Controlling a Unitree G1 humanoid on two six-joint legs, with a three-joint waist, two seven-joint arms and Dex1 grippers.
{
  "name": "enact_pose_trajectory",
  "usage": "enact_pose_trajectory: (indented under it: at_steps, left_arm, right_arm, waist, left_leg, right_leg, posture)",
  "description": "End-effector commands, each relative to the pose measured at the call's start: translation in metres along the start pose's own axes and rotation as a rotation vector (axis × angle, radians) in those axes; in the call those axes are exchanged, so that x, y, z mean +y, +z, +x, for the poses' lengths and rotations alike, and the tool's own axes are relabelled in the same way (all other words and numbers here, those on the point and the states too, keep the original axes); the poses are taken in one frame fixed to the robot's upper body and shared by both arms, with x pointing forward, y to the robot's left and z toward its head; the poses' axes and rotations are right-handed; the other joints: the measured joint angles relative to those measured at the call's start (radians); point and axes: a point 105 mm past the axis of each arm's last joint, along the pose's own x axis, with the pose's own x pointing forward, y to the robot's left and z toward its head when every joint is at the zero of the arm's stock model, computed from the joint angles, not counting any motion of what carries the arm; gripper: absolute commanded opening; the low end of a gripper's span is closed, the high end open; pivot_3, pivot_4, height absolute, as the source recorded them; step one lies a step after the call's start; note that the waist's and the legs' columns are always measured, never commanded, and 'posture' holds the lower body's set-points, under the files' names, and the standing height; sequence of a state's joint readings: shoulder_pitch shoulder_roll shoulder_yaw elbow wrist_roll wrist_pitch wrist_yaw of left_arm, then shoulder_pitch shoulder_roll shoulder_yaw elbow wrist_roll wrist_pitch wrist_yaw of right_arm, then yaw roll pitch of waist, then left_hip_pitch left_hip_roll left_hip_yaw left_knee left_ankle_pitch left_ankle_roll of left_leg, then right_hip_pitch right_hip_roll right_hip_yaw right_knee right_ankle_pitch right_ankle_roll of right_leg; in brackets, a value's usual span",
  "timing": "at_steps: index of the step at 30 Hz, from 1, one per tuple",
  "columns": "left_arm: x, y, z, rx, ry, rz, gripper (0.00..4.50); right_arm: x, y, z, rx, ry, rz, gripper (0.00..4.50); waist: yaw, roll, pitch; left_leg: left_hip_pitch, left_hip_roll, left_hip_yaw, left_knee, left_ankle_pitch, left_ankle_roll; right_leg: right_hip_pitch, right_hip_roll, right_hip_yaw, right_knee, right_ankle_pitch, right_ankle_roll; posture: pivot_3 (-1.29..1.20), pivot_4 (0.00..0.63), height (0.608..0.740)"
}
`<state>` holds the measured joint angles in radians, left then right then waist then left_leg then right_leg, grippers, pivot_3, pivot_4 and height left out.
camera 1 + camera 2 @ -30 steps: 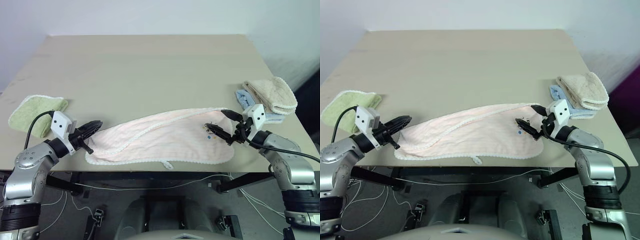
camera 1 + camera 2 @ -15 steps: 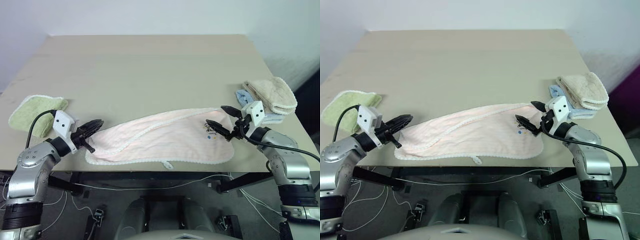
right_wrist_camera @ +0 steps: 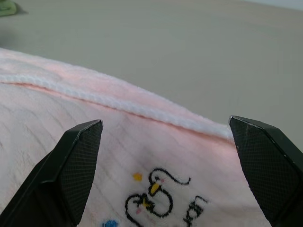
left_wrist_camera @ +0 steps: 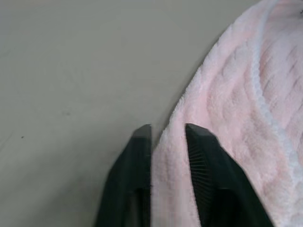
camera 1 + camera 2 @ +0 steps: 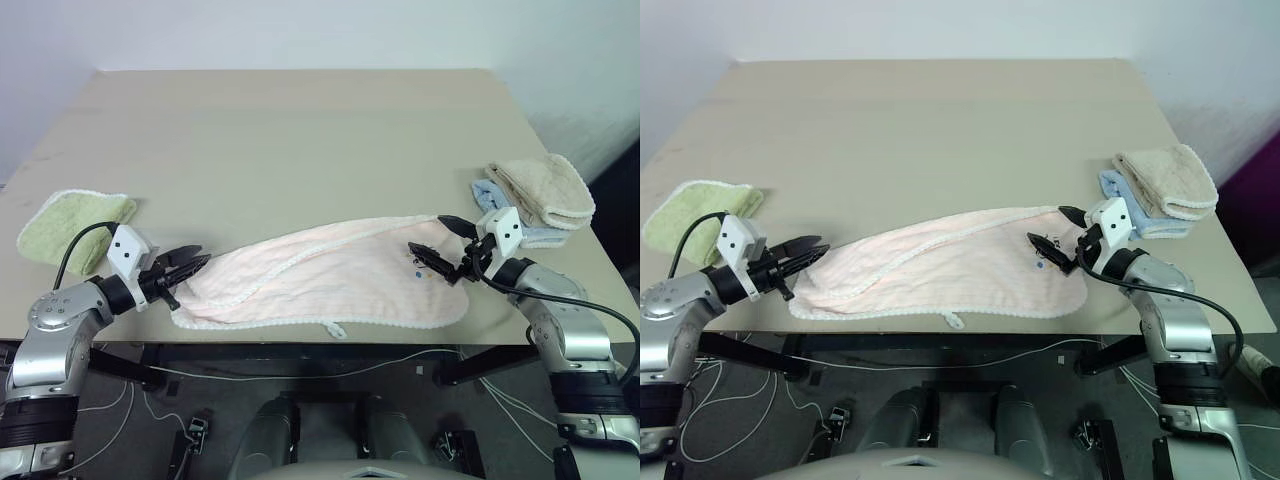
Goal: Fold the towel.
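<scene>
Tools beside left-right stretched towel

You're looking at a lab or robot test space, not a home; the plain beige table stands bare against blank white walls; loose cables trail across the grey floor under its near edge; a black frame carries the tabletop; folded cloths sit as set-out props, a green towel out beyond your left fingers, beige and blue towels just past your right fingers.
</scene>
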<state>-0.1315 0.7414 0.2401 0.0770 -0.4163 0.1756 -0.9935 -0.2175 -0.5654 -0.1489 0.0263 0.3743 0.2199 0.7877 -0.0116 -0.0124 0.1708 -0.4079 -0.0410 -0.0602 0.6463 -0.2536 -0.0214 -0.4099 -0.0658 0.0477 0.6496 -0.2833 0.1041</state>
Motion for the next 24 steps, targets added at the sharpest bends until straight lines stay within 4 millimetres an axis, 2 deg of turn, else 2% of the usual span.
enact_pose_trajectory:
  at_steps: [1, 7, 12, 18, 24]
  left_arm:
    - [0.000, 0.009, -0.003, 0.022, -0.088, 0.086, 2.54]
    - [-0.004, 0.016, -0.005, 0.104, -0.285, 0.223, 4.47]
    - [-0.017, 0.012, -0.010, 0.192, -0.464, 0.365, 4.47]
    - [-0.025, 0.007, -0.009, 0.240, -0.570, 0.510, 4.47]
    - [-0.032, 0.003, -0.002, 0.237, -0.620, 0.580, 4.47]
  right_arm:
    - [-0.002, 0.013, -0.005, -0.050, -0.030, -0.033, 4.50]
    - [-0.002, 0.011, -0.002, -0.053, -0.039, -0.026, 4.50]
    - [0.003, 0.009, 0.001, -0.063, -0.043, -0.008, 4.50]
    - [0.007, 0.007, 0.003, -0.070, -0.047, 0.002, 4.50]
    - [0.007, 0.008, 0.000, -0.071, -0.054, 0.000, 4.50]
  waist:
    - [-0.002, 0.000, 0.000]
    - [-0.002, 0.000, 0.000]
    - [-0.002, 0.000, 0.000]
    - [-0.002, 0.001, 0.000]
    - [-0.001, 0.001, 0.000]
  left_leg:
    - [0.000, 0.000, 0.000, 0.000, 0.000, 0.000]
    - [0.000, 0.000, 0.000, 0.000, 0.000, 0.000]
    - [0.000, 0.000, 0.000, -0.001, 0.000, 0.000]
    - [0.000, 0.000, 0.000, -0.001, 0.000, 0.000]
    - [0.000, 0.000, 0.001, 0.000, 0.000, 0.000]
  right_leg:
    - [0.000, 0.000, 0.000, 0.000, 0.000, 0.000]
    - [0.000, 0.000, 0.000, 0.000, 0.000, 0.000]
    - [0.000, 0.000, 0.000, 0.000, 0.000, 0.000]
    - [0.000, 0.000, 0.000, 0.000, 0.000, 0.000]
    - [0.000, 0.001, 0.000, 0.000, 0.000, 0.000]
  posture:
    - [0.00, 0.150, 0.740]
    - [0.00, 0.150, 0.740]
    - [0.00, 0.150, 0.740]
    - [0.00, 0.150, 0.740]
    - [0.00, 0.150, 0.740]
